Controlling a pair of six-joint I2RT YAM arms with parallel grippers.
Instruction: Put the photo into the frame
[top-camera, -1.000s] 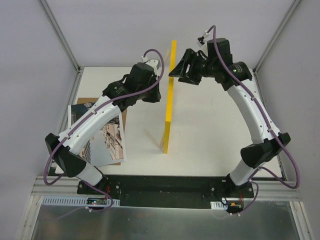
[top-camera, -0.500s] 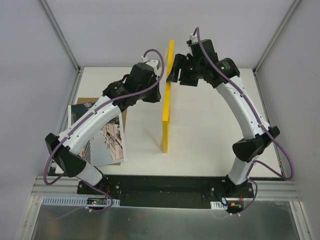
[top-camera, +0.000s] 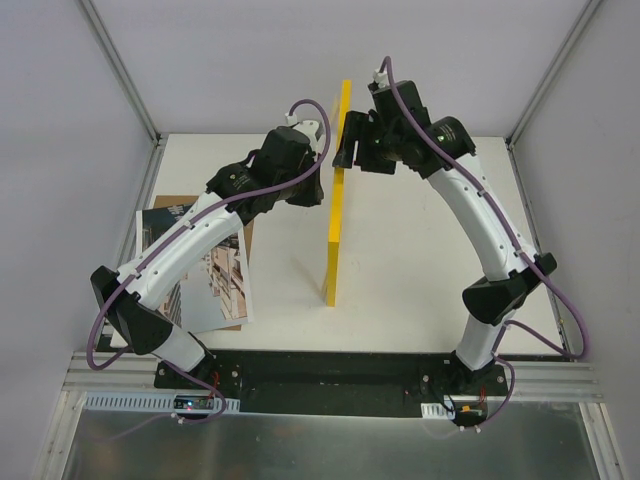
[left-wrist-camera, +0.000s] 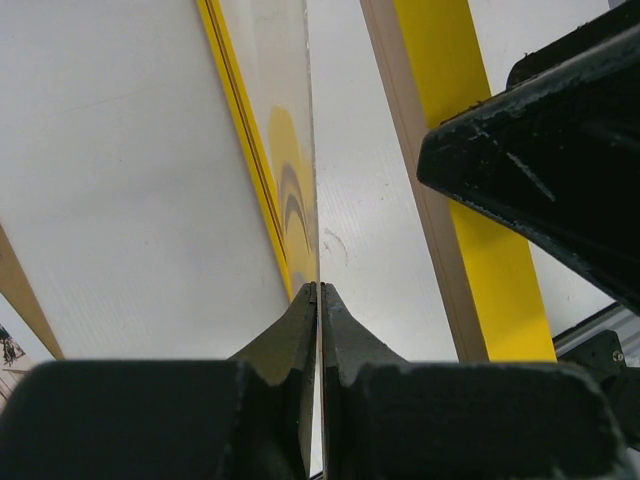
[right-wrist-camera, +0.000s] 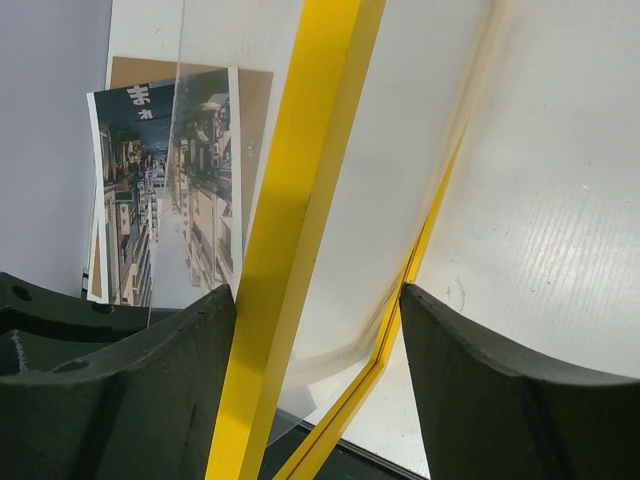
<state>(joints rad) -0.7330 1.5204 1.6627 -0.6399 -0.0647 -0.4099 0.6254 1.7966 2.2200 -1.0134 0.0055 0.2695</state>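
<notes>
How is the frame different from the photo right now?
The frame stands up on its edge, but the photo lies flat. The frame is plain yellow, and the photo shows a street with buildings. One bar of the frame sits between the open fingers of the right gripper, while no gripper is at the photo, off to the left. Both are rectangles.

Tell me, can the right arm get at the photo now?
Probably not. The right tool stands open astride the upright frame, and the photo lies flat beyond it, partly under the left arm. The left tool is shut on a clear pane there.
</notes>
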